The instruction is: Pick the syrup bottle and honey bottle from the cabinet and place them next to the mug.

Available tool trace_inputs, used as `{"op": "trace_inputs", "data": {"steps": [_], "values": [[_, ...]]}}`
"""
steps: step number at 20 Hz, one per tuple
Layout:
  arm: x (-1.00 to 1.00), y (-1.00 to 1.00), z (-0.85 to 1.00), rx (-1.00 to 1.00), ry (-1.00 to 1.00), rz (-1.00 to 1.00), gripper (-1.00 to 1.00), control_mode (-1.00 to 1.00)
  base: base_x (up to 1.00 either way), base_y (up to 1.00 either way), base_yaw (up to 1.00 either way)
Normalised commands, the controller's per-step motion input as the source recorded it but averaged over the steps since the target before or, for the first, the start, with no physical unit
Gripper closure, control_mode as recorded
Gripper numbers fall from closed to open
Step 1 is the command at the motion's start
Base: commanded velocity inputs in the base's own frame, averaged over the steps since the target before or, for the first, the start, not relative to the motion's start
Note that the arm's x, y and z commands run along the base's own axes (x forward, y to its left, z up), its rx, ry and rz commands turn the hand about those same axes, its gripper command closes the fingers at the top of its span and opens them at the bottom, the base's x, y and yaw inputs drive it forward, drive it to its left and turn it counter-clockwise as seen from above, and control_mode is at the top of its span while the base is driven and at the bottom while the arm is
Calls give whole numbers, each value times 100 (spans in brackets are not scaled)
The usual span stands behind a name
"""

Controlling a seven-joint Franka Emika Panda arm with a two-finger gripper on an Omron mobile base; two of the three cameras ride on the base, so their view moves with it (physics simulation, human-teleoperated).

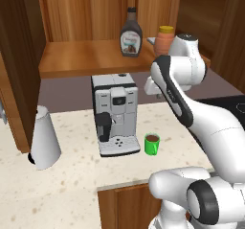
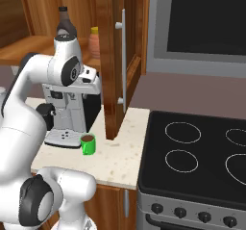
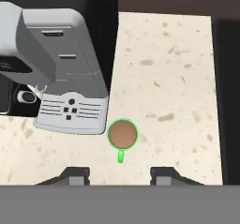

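Observation:
The dark brown syrup bottle [image 1: 130,34] stands upright on the shelf of the wooden cabinet [image 1: 91,58]. To its right on the same shelf sits the orange honey bottle [image 1: 164,41] with its yellow lid. Down on the counter, the green mug [image 1: 152,144] stands by the right front corner of the coffee machine [image 1: 115,110]. In the hand view the mug [image 3: 122,135] lies straight below my gripper [image 3: 119,175], which is open, empty and well above the counter. Seen from the right base, the syrup bottle [image 2: 66,24] and honey bottle [image 2: 94,41] stand behind my arm.
A tall white kettle [image 1: 44,137] stands on the counter at the left. The open cabinet door [image 2: 115,56] hangs beside the mug [image 2: 88,144]. A black stove [image 2: 202,161] borders the counter on the right. Bare counter [image 3: 164,87] lies right of the mug.

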Motion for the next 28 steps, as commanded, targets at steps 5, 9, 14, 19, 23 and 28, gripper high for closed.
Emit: {"op": "trace_inputs", "data": {"steps": [5, 9, 14, 19, 23, 28], "values": [[-4, 0, -2, 0, -5, 0, -100, -100, 0, 0, 0], [-18, 5, 1, -3, -29, 0, -100, -100, 0, 0, 0], [-40, 1, 37, -4, -45, -3, -100, -100, 0, 0, 0], [-15, -3, 89, -1, -24, -9, -100, -100, 0, 0, 0], [-3, -12, 100, 0, -12, -14, -100, -100, 0, 0, 0], [-15, -15, 100, 1, -9, -8, -100, -100, 0, 0, 0]]}}
